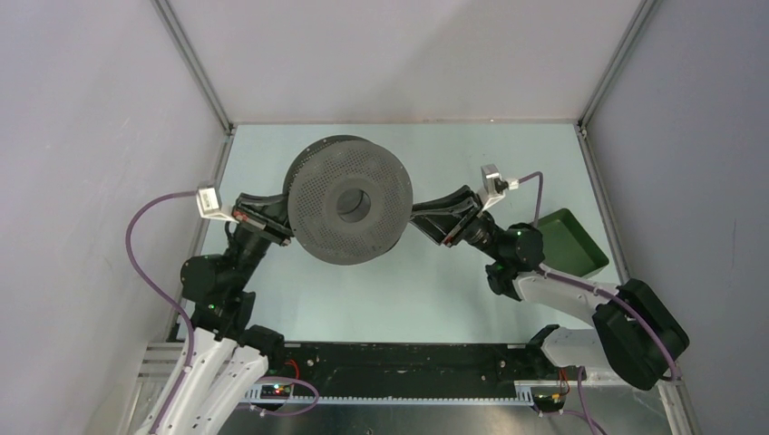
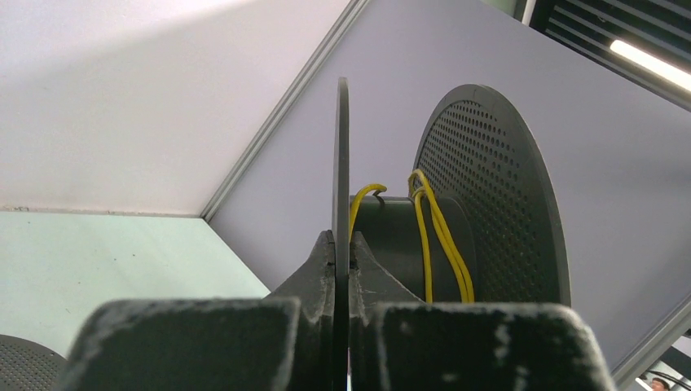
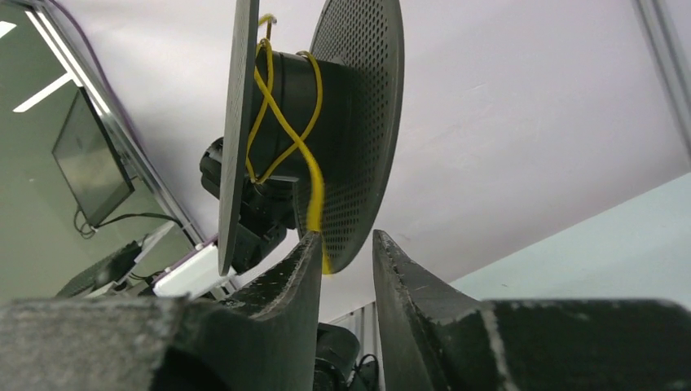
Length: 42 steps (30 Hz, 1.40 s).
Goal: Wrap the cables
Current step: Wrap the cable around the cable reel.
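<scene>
My left gripper [image 2: 342, 241] is shut on the thin edge of one flange of a dark grey perforated spool [image 1: 349, 201], holding it up above the table. The yellow cable [image 2: 432, 236] is looped a few turns around the spool's hub. In the right wrist view the yellow cable [image 3: 281, 122] crosses over the hub, and its loose end hangs down beside the tip of one finger. My right gripper [image 3: 349, 241] is open just below the spool, with nothing between its fingers. In the top view the right gripper [image 1: 422, 220] sits at the spool's right rim. The red cable is out of view.
A green tray [image 1: 567, 240] lies on the table at the right, behind my right arm. Part of another dark perforated disc [image 2: 20, 358] shows low on the table in the left wrist view. Grey walls close in the table on three sides.
</scene>
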### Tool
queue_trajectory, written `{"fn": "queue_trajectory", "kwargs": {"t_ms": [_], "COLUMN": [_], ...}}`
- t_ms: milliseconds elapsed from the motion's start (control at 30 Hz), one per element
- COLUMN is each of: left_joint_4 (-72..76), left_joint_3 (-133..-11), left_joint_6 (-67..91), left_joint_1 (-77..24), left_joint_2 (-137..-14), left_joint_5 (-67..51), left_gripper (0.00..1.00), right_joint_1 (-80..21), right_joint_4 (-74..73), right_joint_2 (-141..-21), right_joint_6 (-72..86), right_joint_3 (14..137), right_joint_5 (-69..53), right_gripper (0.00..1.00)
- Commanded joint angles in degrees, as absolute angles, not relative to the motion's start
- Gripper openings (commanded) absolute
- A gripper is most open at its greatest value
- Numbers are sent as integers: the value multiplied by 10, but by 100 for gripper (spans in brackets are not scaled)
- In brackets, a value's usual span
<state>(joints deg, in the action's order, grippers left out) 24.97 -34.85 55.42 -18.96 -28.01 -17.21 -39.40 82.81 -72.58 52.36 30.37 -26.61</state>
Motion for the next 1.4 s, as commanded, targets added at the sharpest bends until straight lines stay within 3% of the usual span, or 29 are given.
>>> {"fn": "queue_trajectory", "kwargs": {"t_ms": [0,267,567,933,1100,1367], "left_joint_4": [303,304,325,342,348,358], "left_joint_3": [-353,-361,-369,-387,-388,-389], "left_joint_6": [561,567,571,569,572,586], "left_joint_1": [-186,-186,-186,-185,-186,-186], "left_joint_2": [-276,-280,-311,-333,-336,-334], "left_joint_5": [-172,-217,-304,-351,-353,-343], "left_gripper": [0,0,0,0,0,0], "right_joint_1": [-366,-309,-281,-281,-280,-280], "right_joint_4": [824,661,499,533,516,492], "right_joint_2": [-681,-552,-489,-548,-546,-540], "right_joint_6": [492,372,349,439,435,443], "right_joint_3": [277,249,348,419,421,420], "right_joint_5": [-288,-341,-399,-465,-457,-456], "right_gripper": [36,44,44,41,35,36]}}
